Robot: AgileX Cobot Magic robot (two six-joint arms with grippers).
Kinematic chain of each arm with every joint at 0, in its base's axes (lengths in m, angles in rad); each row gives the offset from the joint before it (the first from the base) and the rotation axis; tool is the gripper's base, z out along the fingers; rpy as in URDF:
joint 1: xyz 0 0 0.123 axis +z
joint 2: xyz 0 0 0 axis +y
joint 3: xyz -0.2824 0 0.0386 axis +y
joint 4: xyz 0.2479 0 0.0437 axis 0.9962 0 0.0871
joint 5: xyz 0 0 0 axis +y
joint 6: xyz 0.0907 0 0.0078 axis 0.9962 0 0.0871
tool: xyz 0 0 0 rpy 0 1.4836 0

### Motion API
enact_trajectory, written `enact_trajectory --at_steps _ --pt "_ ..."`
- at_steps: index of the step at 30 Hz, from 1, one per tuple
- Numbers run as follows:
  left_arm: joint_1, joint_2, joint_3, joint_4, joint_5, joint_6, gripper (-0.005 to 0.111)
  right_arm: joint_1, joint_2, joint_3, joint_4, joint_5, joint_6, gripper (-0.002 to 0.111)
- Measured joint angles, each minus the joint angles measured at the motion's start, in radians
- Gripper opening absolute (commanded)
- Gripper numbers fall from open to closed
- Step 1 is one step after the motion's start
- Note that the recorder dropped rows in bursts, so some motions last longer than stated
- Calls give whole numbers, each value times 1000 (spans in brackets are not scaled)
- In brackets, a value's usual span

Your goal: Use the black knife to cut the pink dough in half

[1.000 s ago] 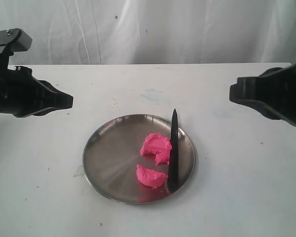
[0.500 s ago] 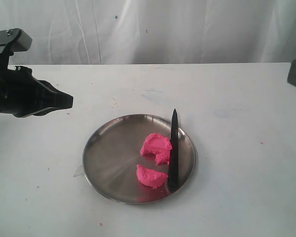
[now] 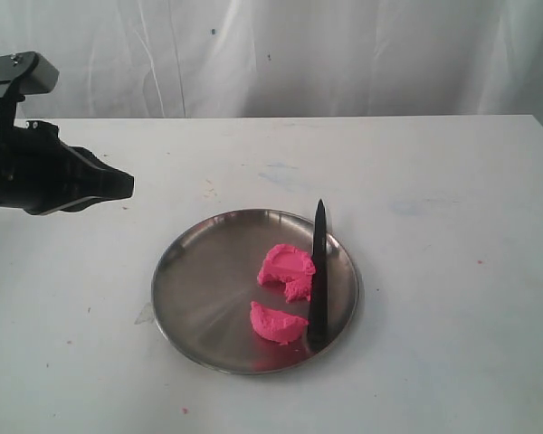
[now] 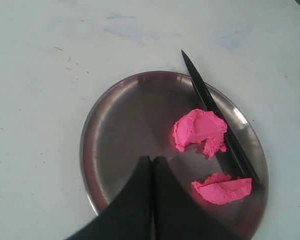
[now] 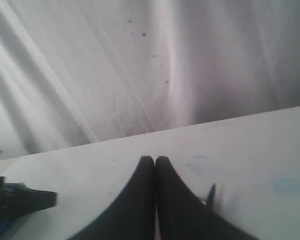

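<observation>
The pink dough lies in two chunks on a round steel plate: a larger piece and a smaller wedge nearer the front. The black knife rests across the plate's right side, tip pointing away, touching the larger piece. In the left wrist view the larger piece, the wedge and the knife show beyond my left gripper, which is shut and empty. That left gripper hovers left of the plate. My right gripper is shut, empty, out of the exterior view; only the knife's tip shows beside it.
A white table holds the plate, with a pale curtain behind it. Tiny pink crumbs dot the table near its front edge. The left arm's dark body shows far off in the right wrist view.
The right arm has drawn back to the right and left the exterior view. The left arm, dough and knife have not moved.
</observation>
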Motion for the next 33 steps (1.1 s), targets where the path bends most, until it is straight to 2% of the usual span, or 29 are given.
enact_trajectory --at_steps 2,4,9,15,25,33 --pt "0 0 0 0 0 0 0 -19 -31 53 -117 -12 81 0" --pt "0 0 0 0 0 0 0 -44 -73 110 -157 -26 64 0" --pt "0 0 0 0 0 0 0 -115 -201 249 -142 -38 -117 0" --pt "0 0 0 0 0 0 0 -180 -343 415 -136 -38 -155 0" --pt "0 0 0 0 -2 0 0 -199 -427 568 -91 -57 -159 0" --pt "0 0 0 0 -4 0 0 -199 -427 589 -7 -47 -159 0"
